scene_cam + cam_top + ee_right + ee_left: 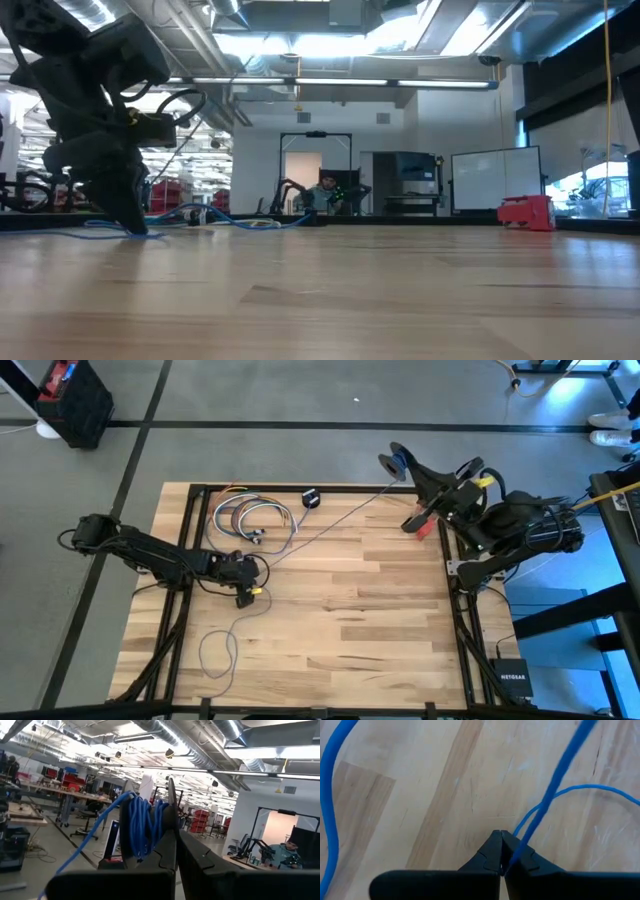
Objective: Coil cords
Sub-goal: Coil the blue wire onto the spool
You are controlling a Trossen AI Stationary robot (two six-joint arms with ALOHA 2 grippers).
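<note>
You can't see the left tool [503,851] beyond its fingertips in its wrist view; the frame edge cuts off the body. The blue cord [559,780] runs out past several edges there. In the right wrist view, cord wraps [142,827] sit between the black discs. In the low view, the distant seated person [327,192] is too small to make out.

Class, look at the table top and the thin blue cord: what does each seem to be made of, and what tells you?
Table top: looks like wood, pale planks with visible grain and joint lines, a smooth matt finish. Cord: probably plastic-sheathed cable, since it is evenly blue, smooth and bends in loose curves; what is inside cannot be seen.
</note>
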